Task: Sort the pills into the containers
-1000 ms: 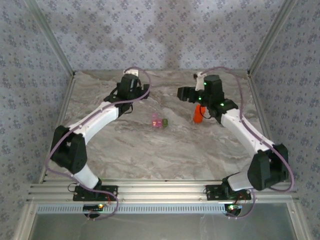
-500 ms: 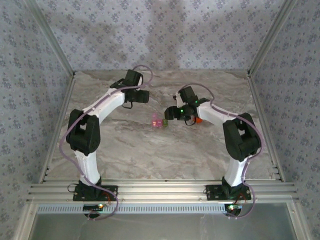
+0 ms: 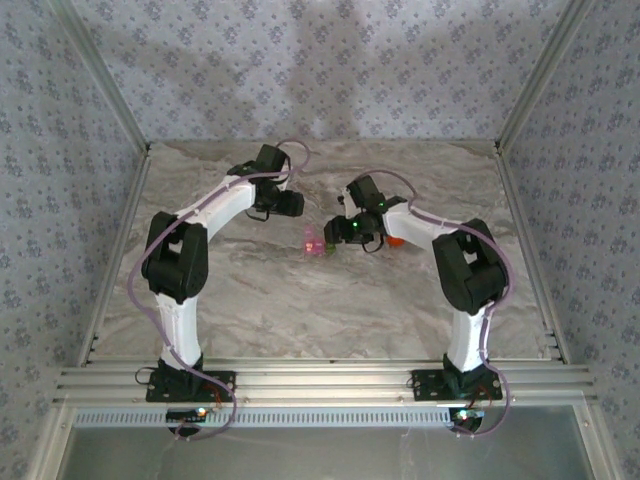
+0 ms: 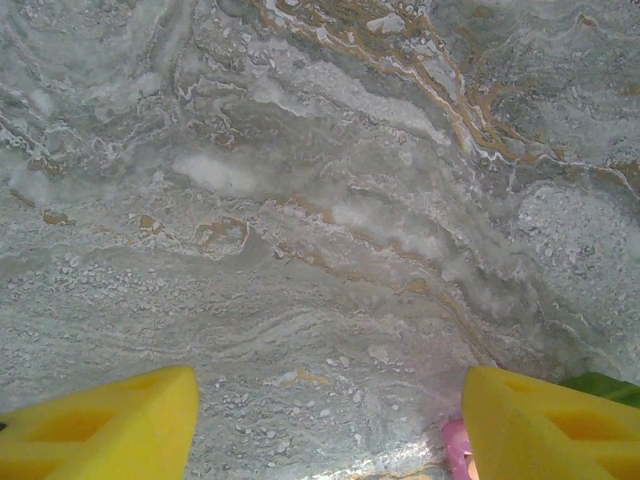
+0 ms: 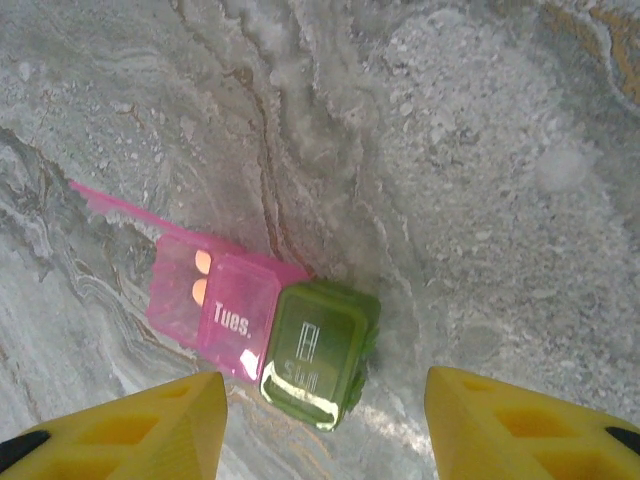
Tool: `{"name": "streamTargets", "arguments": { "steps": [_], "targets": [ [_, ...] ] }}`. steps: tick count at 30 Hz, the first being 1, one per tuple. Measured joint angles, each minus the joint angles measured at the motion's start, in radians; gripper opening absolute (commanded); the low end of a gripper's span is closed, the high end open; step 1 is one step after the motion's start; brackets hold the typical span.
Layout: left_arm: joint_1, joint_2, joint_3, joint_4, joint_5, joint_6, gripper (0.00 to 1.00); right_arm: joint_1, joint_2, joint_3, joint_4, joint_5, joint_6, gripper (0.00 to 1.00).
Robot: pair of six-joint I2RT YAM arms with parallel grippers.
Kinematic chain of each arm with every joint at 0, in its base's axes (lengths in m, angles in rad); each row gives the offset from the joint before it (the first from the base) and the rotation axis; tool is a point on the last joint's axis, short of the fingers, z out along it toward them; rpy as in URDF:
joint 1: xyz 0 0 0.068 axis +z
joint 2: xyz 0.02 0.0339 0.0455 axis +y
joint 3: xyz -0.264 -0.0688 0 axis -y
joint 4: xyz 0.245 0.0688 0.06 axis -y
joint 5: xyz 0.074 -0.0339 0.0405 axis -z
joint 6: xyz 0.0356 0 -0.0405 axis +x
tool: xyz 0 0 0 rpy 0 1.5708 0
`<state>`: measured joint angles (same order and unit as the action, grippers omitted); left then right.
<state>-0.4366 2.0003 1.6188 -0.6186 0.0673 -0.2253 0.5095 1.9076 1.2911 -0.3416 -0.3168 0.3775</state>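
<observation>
My right hand [image 5: 322, 388], about half open, sits nearer: the containers [image 5: 262, 325] lie just ahead, long axis seemingly slanted across its gap.

A marble-patterned tabletop [image 3: 300, 300], grey-white with tan veins, is lying under soft, even light. Panels [image 3: 330, 70] printed with a small repeating floral motif are enclosing it at the back and on both sides, with faint shadows falling across the back one. Slanted aluminium posts [image 3: 108, 85] are rising from the far corners, and a ribbed aluminium rail [image 3: 320, 380] is running along the near edge.
</observation>
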Motion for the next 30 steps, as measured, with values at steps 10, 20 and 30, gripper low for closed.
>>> {"name": "streamTargets", "arguments": {
  "steps": [10,20,30],
  "targets": [
    [-0.002,0.034,0.001,-0.014,0.027,0.003,0.66,0.018,0.048,0.023,-0.034,0.041,-0.008,0.55],
    [-0.009,0.082,0.040,-0.026,0.045,0.019,0.29,0.020,0.064,0.025,-0.037,0.053,-0.011,0.53],
    [-0.018,0.123,0.085,-0.063,0.075,0.029,0.00,0.020,0.066,0.029,-0.037,0.056,-0.011,0.52]
  ]
}}
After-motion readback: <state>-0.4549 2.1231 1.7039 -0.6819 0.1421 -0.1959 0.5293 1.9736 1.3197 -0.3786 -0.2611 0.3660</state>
